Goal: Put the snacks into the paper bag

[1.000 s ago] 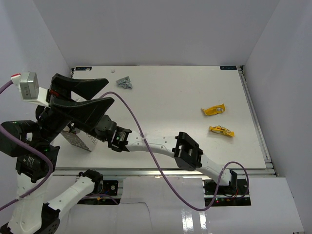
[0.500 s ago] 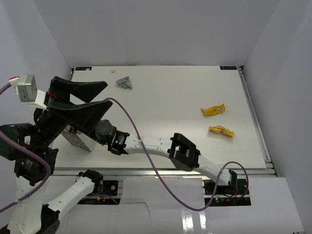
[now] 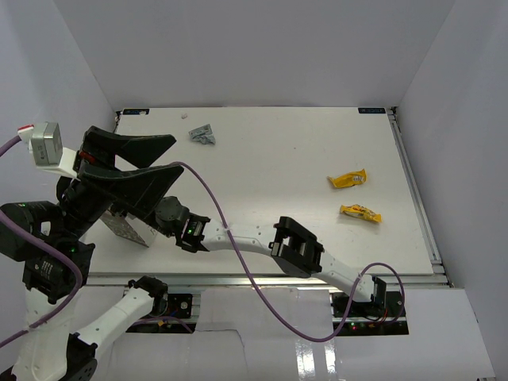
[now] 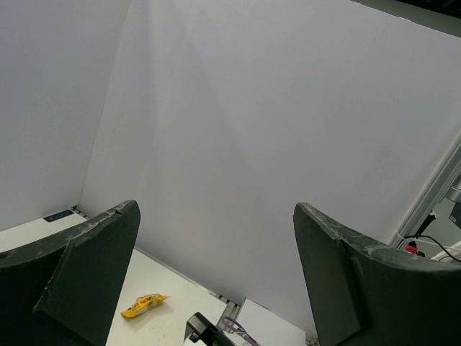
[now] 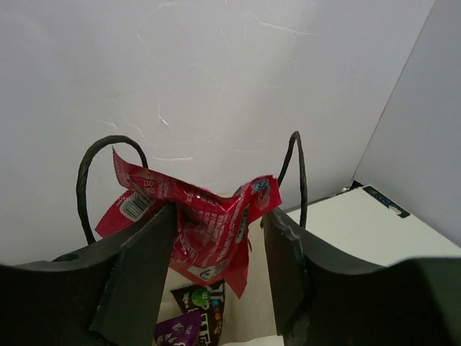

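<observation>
Right pincer [image 5: 220, 213] opening around crumpled red packet [image 5: 209, 234] between 2 handles [image 5: 83, 184] of paper bag [image 3: 127, 228]; left pincer [image 4: 215, 210] spread wide, raised above bench [image 3: 278, 159].

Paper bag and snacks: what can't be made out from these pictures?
Paper bag: top external view, mostly covered by the raised left end effector; its print is unreadable.
Right end effector: hidden under that arm in the top view.
Packets in the bag: right wrist view, cut off by the bottom edge and the red packet; count unclear.
Grey item: top view, too small to identify.
</observation>
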